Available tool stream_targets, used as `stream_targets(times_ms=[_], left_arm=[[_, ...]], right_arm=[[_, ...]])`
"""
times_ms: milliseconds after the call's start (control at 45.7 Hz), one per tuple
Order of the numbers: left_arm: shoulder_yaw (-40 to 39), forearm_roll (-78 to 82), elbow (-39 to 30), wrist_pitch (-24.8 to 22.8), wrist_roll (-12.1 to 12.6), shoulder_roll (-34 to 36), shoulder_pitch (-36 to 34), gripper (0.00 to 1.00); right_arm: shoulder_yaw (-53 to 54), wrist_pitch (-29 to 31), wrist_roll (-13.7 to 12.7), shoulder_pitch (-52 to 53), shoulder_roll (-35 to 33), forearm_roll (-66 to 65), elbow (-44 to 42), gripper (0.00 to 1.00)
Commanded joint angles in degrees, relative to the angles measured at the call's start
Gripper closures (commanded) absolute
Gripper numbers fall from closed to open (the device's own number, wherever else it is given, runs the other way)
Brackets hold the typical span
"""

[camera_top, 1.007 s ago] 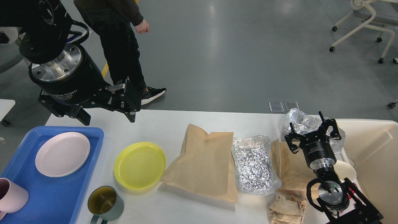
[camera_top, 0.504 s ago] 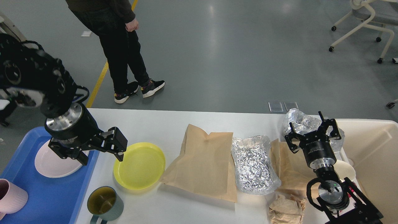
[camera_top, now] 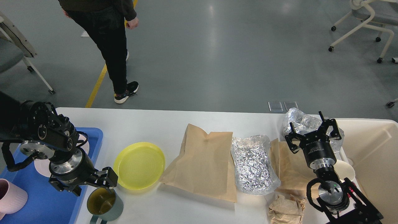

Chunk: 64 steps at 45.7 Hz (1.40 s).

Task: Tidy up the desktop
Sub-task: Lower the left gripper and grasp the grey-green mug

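While much clutter remains, tidying looks barely begun.
Desktop: beneath both claws, spread with litter.
Blue tray: beside left claw, holding pink plate and cup.
Paper bag, foil bag: left of right claw, unsorted.
Yellow plate: just right of left claw.
Green mug: directly under left claw, fingers spread, empty.
Right claw: released, empty.

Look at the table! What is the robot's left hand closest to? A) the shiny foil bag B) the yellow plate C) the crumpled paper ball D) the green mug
D: the left gripper hangs with its fingers open right above the green mug at the near edge of the desktop, with the yellow plate off to one side.
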Motion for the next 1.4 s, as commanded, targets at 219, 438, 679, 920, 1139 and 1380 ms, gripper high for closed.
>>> stream_targets(times_ms=[219,438,679,920,1139,1380], left_arm=[[3.20,-0.47,2.26,8.15,0.08,0.20,6.94,0.08],[1.27,-0.56,3.92,14.65,0.08,0.11,13.79,0.07],[-0.31,-1.00,9.55,15.36,-0.01,1.16,18.19,0.08],[-2.95,-0.91,9.64,15.44,-0.01,1.34,19.51,0.26],[-2.95,-0.91,9.73,15.09,0.08,1.60,19.69,0.72],[-3.04,-0.82,9.64,13.16,0.34,2.57,19.43,0.96]], right_arm=[[-0.01,0.00,0.00,0.00,0.00,0.00,0.00,0.00],[-0.01,0.00,0.00,0.00,0.00,0.00,0.00,0.00],[-0.01,0.00,0.00,0.00,0.00,0.00,0.00,0.00],[-0.01,0.00,0.00,0.00,0.00,0.00,0.00,0.00],[-0.01,0.00,0.00,0.00,0.00,0.00,0.00,0.00],[-0.01,0.00,0.00,0.00,0.00,0.00,-0.09,0.00]])
